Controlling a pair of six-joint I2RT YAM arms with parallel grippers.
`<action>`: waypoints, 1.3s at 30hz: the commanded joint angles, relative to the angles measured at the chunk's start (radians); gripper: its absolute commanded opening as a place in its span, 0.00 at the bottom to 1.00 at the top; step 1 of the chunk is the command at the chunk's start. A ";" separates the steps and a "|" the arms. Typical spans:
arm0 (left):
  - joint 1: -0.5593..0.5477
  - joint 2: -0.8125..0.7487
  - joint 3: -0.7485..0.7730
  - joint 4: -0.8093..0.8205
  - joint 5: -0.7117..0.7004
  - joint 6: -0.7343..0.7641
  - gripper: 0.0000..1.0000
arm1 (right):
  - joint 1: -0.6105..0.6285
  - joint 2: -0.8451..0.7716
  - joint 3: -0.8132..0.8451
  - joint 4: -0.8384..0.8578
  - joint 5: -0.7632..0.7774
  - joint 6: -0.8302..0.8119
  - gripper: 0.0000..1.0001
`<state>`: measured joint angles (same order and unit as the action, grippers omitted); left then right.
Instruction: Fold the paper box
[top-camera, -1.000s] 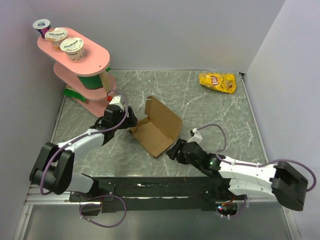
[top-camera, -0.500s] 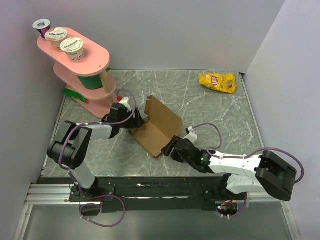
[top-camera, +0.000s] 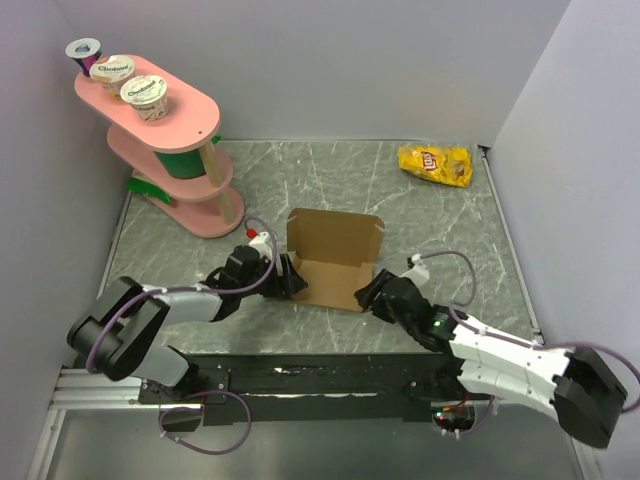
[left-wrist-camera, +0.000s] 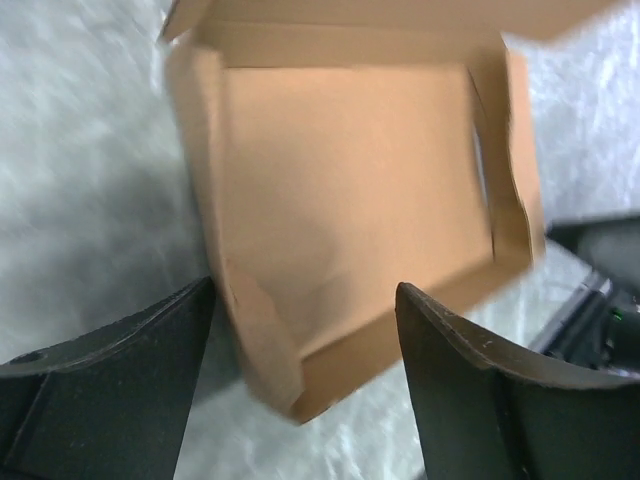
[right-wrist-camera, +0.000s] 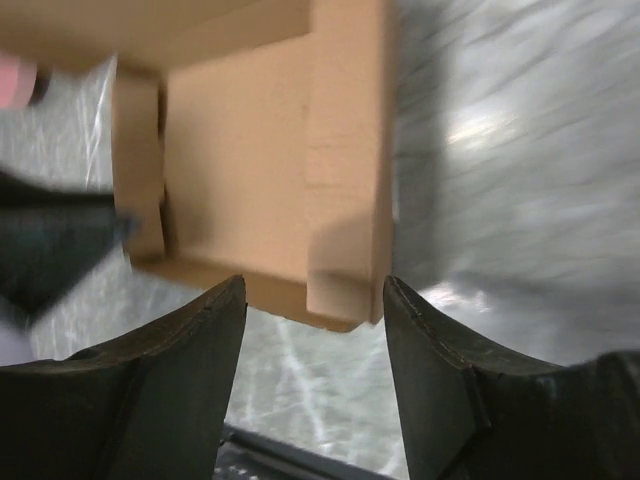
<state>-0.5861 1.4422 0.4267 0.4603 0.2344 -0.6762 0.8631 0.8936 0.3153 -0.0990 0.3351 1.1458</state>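
The paper box (top-camera: 335, 265) sits open near the middle of the table (top-camera: 440, 230), its tray facing up and its lid flap raised along the 12 o'clock edge. The left gripper (top-camera: 291, 281) is at the tray's 8 o'clock corner, fingers spread wide, with that corner between them in the left wrist view (left-wrist-camera: 305, 292); not clamped. The right gripper (top-camera: 364, 298) is at the 4 o'clock corner, also spread, straddling the near side wall (right-wrist-camera: 312, 285); whether a finger touches the cardboard cannot be told. A yellow chip bag (top-camera: 435, 164) lies at the box's 1 o'clock, well apart
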 joint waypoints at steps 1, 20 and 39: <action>-0.024 -0.091 -0.023 -0.040 -0.076 -0.069 0.79 | -0.104 -0.136 -0.024 -0.110 -0.018 -0.119 0.62; -0.012 -0.080 0.017 -0.045 -0.106 -0.040 0.67 | -0.527 0.231 0.134 0.148 -0.651 -0.584 0.70; -0.014 -0.066 0.009 -0.023 -0.084 -0.043 0.65 | -0.342 0.409 0.278 0.029 -0.298 -0.612 0.43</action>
<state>-0.6018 1.3785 0.4221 0.3847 0.1425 -0.7040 0.5007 1.2758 0.5396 -0.0246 -0.0662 0.5552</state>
